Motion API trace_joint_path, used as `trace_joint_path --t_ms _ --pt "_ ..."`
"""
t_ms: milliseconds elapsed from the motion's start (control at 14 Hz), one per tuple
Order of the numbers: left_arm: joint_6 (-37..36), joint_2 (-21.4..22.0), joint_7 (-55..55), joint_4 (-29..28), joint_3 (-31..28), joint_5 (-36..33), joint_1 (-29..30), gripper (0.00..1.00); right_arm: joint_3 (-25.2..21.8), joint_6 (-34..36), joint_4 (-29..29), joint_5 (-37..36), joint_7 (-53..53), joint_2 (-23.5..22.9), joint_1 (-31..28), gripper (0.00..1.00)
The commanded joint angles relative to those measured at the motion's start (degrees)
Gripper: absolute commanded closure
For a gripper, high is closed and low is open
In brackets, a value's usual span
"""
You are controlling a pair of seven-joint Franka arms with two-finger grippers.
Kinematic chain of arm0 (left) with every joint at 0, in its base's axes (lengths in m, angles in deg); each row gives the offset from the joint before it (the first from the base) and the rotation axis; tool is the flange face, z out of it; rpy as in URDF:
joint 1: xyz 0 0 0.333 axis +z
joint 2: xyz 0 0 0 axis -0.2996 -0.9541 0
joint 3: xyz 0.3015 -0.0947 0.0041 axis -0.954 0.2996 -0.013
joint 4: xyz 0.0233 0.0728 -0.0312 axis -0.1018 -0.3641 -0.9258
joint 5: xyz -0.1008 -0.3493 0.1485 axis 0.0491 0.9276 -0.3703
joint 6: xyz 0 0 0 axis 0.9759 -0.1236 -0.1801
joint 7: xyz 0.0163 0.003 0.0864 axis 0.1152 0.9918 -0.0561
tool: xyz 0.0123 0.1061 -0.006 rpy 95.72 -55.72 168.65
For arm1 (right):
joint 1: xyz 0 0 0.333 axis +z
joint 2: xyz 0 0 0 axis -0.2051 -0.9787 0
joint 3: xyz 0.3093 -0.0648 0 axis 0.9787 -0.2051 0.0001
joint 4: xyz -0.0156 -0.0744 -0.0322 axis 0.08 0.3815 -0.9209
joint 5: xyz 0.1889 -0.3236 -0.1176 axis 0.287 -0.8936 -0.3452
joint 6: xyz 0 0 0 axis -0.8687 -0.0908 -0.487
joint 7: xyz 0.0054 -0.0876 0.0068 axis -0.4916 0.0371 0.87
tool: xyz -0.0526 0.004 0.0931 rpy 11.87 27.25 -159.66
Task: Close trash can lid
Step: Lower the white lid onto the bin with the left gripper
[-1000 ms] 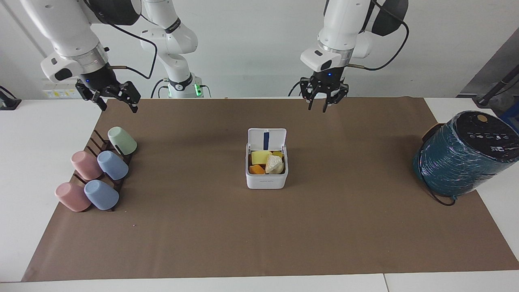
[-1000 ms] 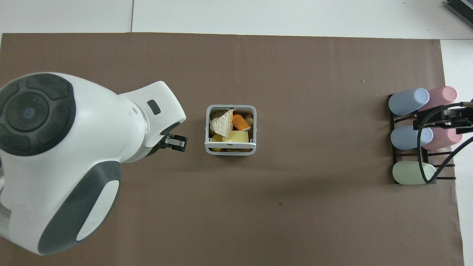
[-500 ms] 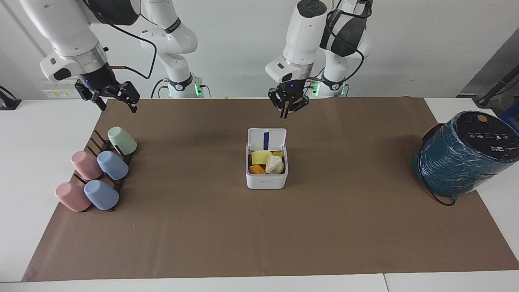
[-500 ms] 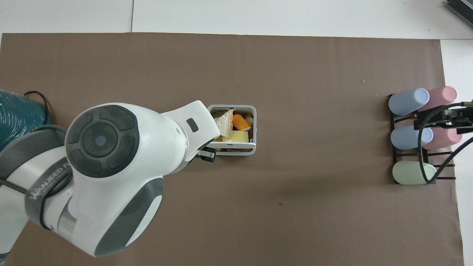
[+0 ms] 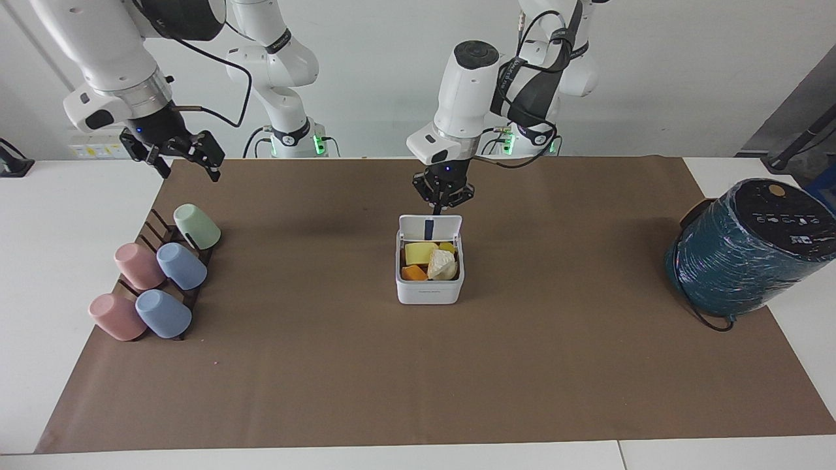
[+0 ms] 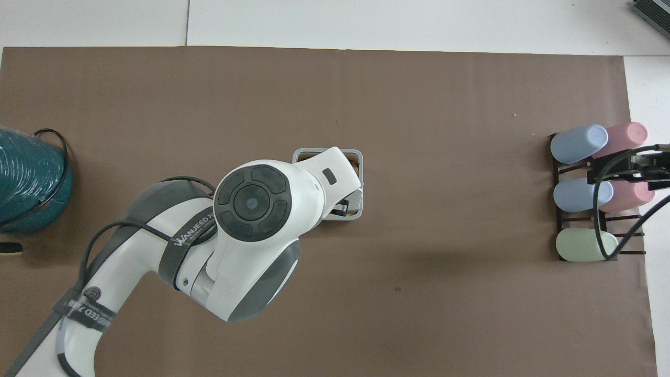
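Facing view: small white trash can [image 5: 430, 277] at the middle of a brown paper mat [image 5: 326, 365], packed with yellow, orange and pale scraps [image 5: 429, 262]. Lid [image 5: 430, 228] hinged at the edge nearer the robots, standing raised and leaning a little over the opening, blue strip on its underside showing. Left gripper [image 5: 439, 210] directly above the lid's top edge, fingers pinched together with nothing between them, tips right at the edge; contact itself hard to confirm, possibly just touching. Right gripper [image 5: 175, 156] hanging over the mat's corner at the right arm's end of the table, fingers spread apart, waiting above a rack of pastel cups [image 5: 157, 281]. Large teal wrapped cylinder [image 5: 744, 251] at the left arm's end, well apart from the can.

Overhead view: left arm's wrist covering most of the can, only its grey rim [image 6: 357, 180] visible.

Progress, judged from this: approach finished, lid perhaps barely started on its swing, opening fully exposed. Remaining: pushing the lid forward and down until flat on the rim, then lifting clear.
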Motion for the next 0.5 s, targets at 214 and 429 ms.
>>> trace_joint_path --t_ms 214,429 --pt "7.50 -2.00 0.40 -0.55 -0.28 0.42 1.60 1.00 -0.16 0.08 1.57 0.09 -1.76 1.48 -0.39 0.00" --pt "11.54 -5.16 0.40 0.15 -0.19 -0.02 2.83 1.00 -0.07 0.08 1.57 0.09 -1.76 1.48 -0.39 0.00"
